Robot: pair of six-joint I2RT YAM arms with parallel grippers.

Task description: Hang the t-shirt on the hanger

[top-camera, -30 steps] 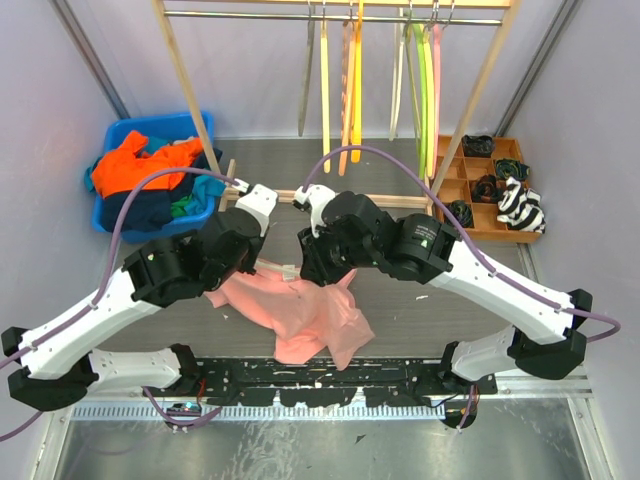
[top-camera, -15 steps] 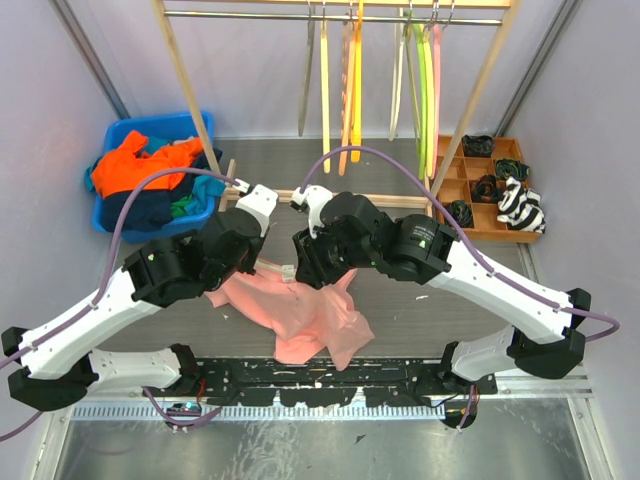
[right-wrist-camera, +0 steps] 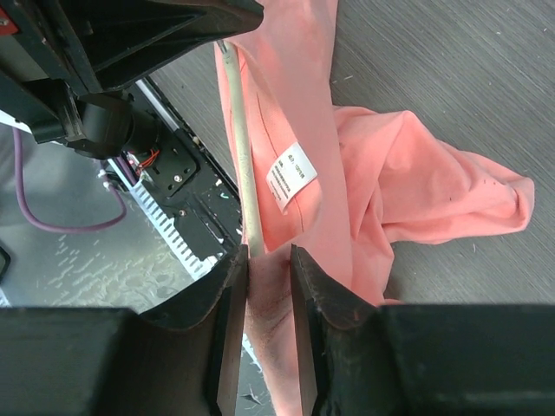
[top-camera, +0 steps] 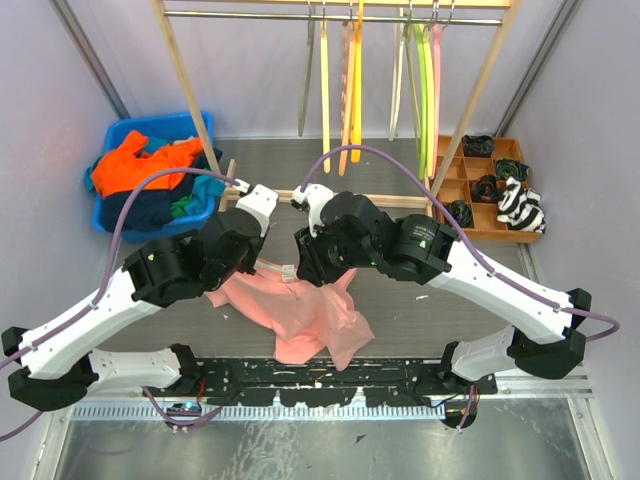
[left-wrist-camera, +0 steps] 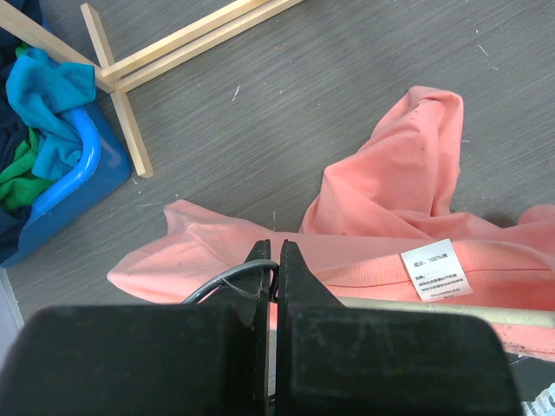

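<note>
the left gripper (left-wrist-camera: 270, 260) is shut on the wire hook (left-wrist-camera: 221, 282) to hold the hanger (right-wrist-camera: 238, 147) up. the right gripper (right-wrist-camera: 269, 269) is part open around the pink t-shirt (right-wrist-camera: 416, 191) near its label (right-wrist-camera: 290, 176), just beside the hanger's arm, likely to pull it over. the rest sags onto the table (left-wrist-camera: 347, 104)

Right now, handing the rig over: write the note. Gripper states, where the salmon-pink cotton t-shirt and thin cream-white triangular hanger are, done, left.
Left gripper: shut on the slim wire hook of the thin cream-white triangular hanger.
Right gripper: part open around a fold of the salmon-pink cotton t-shirt, beside the hanger's arm.
Shirt: collar with white label lies along that arm; the rest is bunched on the grey table.
Done: hanger gripped, collar at the hanger.
Left: seat both shoulders on the hanger; cannot tell if the arm is inside the neck yet.
</note>
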